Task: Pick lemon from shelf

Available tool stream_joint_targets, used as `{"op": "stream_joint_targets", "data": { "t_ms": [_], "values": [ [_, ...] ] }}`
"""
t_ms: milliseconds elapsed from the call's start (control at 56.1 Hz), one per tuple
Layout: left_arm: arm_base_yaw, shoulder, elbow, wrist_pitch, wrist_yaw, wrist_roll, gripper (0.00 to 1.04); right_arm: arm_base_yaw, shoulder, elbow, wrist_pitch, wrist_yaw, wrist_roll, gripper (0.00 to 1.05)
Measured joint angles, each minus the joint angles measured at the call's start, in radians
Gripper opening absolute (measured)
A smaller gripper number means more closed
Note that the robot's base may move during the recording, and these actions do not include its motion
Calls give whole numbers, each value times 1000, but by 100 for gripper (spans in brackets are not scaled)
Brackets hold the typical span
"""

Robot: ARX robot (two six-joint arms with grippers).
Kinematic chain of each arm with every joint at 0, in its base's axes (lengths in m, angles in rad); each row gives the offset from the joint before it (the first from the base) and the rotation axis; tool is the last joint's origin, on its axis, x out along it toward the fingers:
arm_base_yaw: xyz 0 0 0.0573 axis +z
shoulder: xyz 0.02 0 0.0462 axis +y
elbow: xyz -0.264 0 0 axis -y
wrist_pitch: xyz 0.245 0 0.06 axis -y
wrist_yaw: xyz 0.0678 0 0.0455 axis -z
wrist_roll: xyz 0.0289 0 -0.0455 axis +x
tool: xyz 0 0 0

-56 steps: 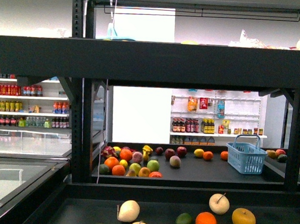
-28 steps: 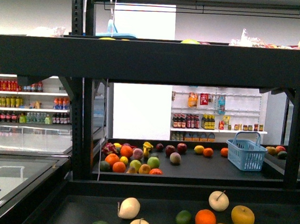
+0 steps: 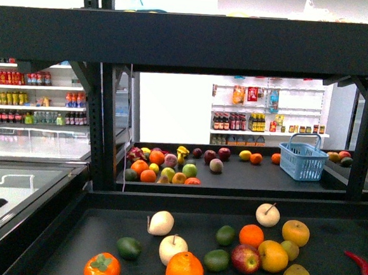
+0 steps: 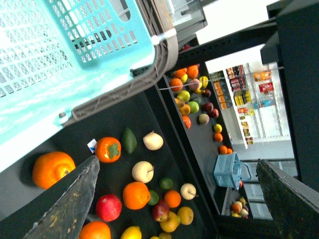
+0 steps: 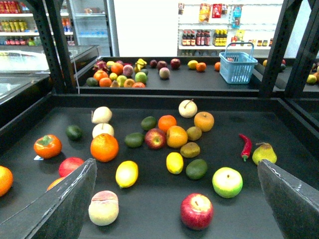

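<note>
Two dozen or so fruits are lying loose on the dark deck of the shelf (image 5: 230,124), spread singly, apparently so that each can be taken alone. The lemon (image 5: 126,174) is resting on the near side, just right of a large orange (image 5: 104,147) and well apart from a red chilli (image 5: 245,146) further right. The right gripper (image 5: 176,161) and the left gripper (image 4: 177,160) are both hanging with fingers spread wide, gripping and touching nothing, seemingly poised for a reach.
</note>
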Motion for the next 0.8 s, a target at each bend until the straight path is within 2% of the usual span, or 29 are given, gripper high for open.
{"op": "stream_joint_targets", "data": {
  "t_ms": [428, 802],
  "values": [
    [26, 359, 303, 27, -50, -130, 97, 0, 0, 0, 0, 0, 0, 97],
    [-10, 537, 456, 85, -90, -219, 97, 0, 0, 0, 0, 0, 0, 97]
  ]
}}
